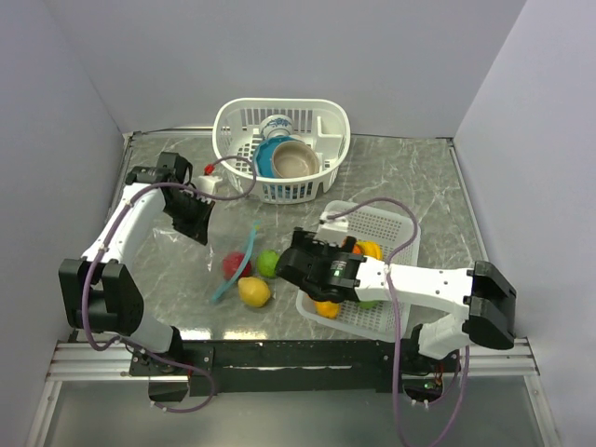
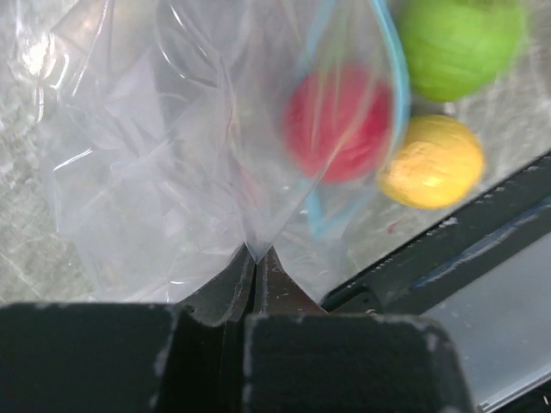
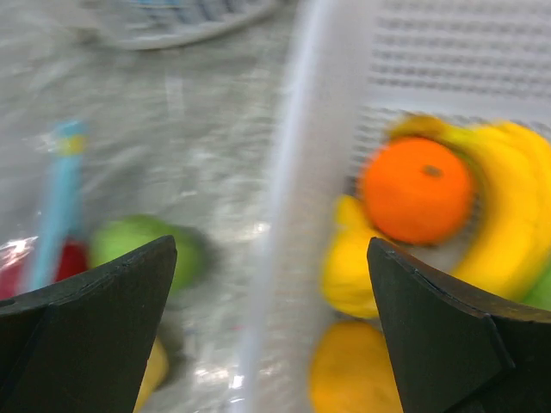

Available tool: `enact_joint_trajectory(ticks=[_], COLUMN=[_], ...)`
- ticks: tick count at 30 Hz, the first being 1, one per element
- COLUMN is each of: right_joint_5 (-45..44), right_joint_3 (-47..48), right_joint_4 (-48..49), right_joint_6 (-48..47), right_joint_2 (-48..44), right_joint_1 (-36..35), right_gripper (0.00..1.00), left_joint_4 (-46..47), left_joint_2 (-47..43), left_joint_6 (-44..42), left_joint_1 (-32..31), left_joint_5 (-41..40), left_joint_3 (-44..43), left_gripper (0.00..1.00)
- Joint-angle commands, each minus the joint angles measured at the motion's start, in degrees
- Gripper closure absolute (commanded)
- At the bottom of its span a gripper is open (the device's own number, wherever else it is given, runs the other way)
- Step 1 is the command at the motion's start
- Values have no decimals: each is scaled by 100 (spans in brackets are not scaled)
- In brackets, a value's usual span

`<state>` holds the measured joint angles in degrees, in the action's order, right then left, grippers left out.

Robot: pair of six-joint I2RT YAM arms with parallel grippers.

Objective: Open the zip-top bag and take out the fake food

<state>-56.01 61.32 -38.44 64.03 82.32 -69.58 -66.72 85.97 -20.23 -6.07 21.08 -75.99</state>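
My left gripper (image 1: pixel 193 222) (image 2: pixel 256 258) is shut on a fold of the clear zip-top bag (image 1: pixel 200 250) (image 2: pixel 155 155), whose teal zip strip (image 1: pixel 237 265) (image 3: pixel 60 198) lies toward the table's middle. A red apple (image 1: pixel 233 265) (image 2: pixel 336 120) shows through the plastic at the bag's mouth. A green fruit (image 1: pixel 268 263) (image 2: pixel 456 43) and a yellow lemon (image 1: pixel 253 291) (image 2: pixel 430 163) lie just outside it. My right gripper (image 1: pixel 287 267) (image 3: pixel 272 249) is open and empty, above the left rim of a white tray (image 1: pixel 396 223) (image 3: pixel 284 215). The tray holds an orange (image 3: pixel 417 189), a banana (image 3: pixel 508 198) and other yellow pieces (image 3: pixel 353 267).
A white oval basket (image 1: pixel 237 116) with bowls and a cup stands at the back centre. The small white part with a red knob (image 1: pixel 209 177) left of it is my left gripper's camera mount and cable plug. Grey walls close in the table on three sides.
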Motion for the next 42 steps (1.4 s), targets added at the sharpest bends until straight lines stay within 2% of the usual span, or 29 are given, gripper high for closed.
enact_joint_trajectory(ticks=[1, 4, 9, 13, 30, 32, 35, 36, 39, 42], right_joint_5=[360, 1109, 1425, 1803, 2182, 2191, 2191, 2147, 1849, 1304], right_joint_3=[-23, -103, 511, 513, 1163, 1172, 1110, 1093, 1005, 891], right_joint_4=[2429, 3043, 2552, 2876, 2999, 3078, 3228, 3254, 3202, 2983], right_joint_6=[-2427, -2993, -3238, -3537, -3476, -3494, -3511, -3537, -3573, -3643], right_joint_2=[108, 266, 1171, 1514, 3088, 3114, 2983, 2922, 2483, 1885], right_joint_1=[-275, -407, -679, -873, -530, -478, -434, -425, -425, -407], right_gripper=[0, 0, 0, 0, 0, 6, 29, 41, 58, 61], left_joint_4=[527, 738, 906, 968, 924, 932, 968, 976, 1011, 994], left_joint_2=[-90, -54, -37, -54, -300, -309, -336, -353, -318, -274], left_joint_6=[37, 54, 72, 63, -16, -8, -7, -25, -69, -86], left_joint_1=[18, 18, 26, 26, 53, 62, 79, 79, 132, 202], left_joint_5=[-455, -596, -649, -649, -535, -509, -500, -508, -517, -500], left_joint_3=[321, 567, 804, 901, 1024, 1077, 1147, 1173, 1209, 1191], left_gripper=[99, 99, 99, 99, 99, 99, 99, 99, 99, 99])
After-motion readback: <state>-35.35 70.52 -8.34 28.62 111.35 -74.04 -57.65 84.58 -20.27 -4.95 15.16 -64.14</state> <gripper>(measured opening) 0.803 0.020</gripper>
